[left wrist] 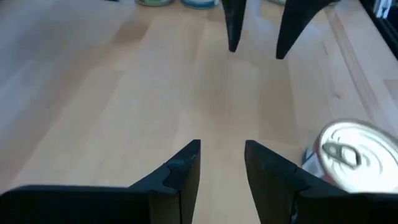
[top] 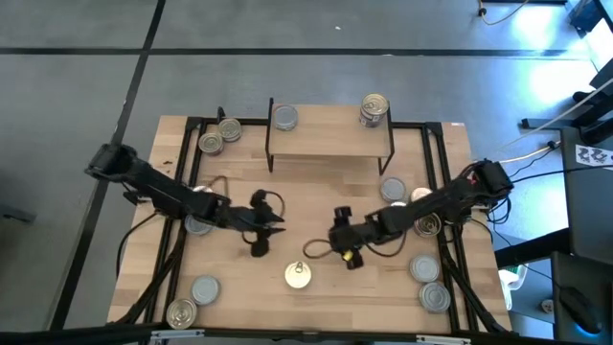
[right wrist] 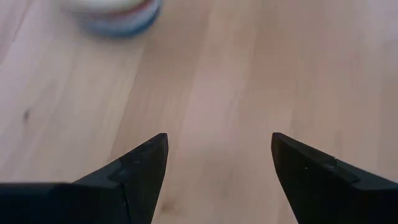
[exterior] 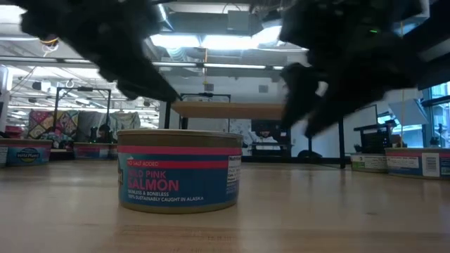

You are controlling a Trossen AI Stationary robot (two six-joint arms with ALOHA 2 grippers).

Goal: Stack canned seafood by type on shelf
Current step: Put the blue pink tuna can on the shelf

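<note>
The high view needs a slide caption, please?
Both open grippers, left and right, flank a lone can; two cans on the shelf.

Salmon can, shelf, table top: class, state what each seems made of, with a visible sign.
Salmon can: probably metal, given its rolled rim, wrapped in a glossy printed paper-like label. Shelf: pale wood-look board with faint grain, on thin black, likely metal legs. Table top: light wood planks with visible grain, matte.

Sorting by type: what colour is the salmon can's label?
Blue with pink bands on the salmon can; low view shows it best.
</note>
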